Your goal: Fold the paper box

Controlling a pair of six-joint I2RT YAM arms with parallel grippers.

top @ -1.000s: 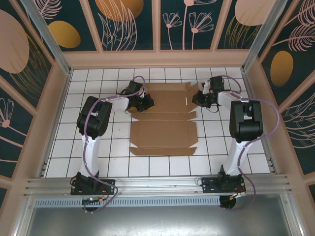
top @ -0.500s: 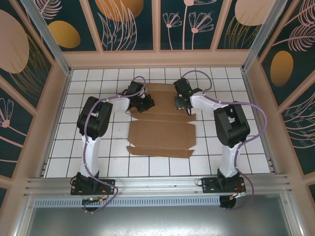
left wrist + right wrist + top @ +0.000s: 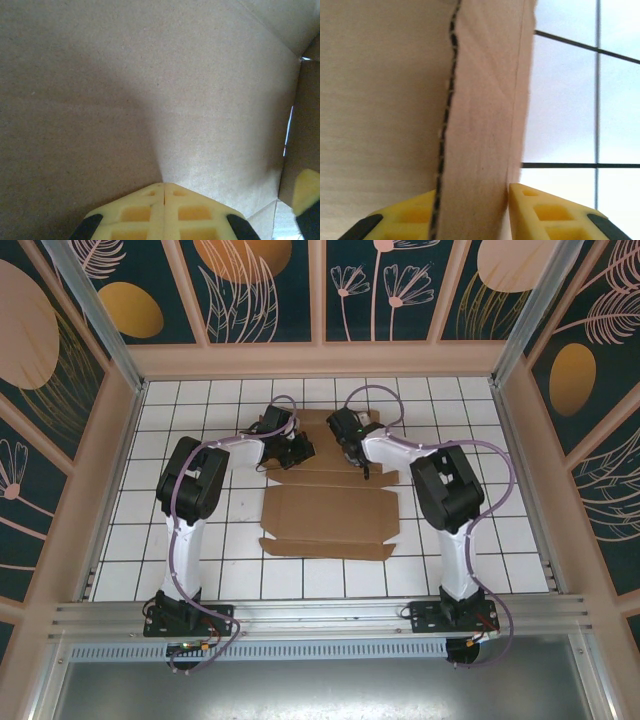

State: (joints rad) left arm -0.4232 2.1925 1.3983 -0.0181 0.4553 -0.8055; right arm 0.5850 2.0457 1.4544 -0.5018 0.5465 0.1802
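Observation:
The paper box (image 3: 330,512) is a flat brown die-cut sheet on the white tiles, with its far part partly folded up. My left gripper (image 3: 300,450) is shut, its joined yellow tips (image 3: 164,185) pressed against the brown cardboard (image 3: 150,75) at the sheet's far left. My right gripper (image 3: 352,452) is over the far middle of the sheet. A raised cardboard flap (image 3: 480,100) stands slanted between its parted fingers (image 3: 472,192), against the right fingertip (image 3: 530,200).
White tiled floor (image 3: 200,540) surrounds the sheet, with free room at the front and both sides. Low tan walls (image 3: 320,362) close in the floor. A tile seam (image 3: 596,100) shows to the right of the flap.
My right arm has swung left from the sheet's far right edge to its far middle, bringing the right flap with it, and its fingers have parted wider. The left arm has stayed put.

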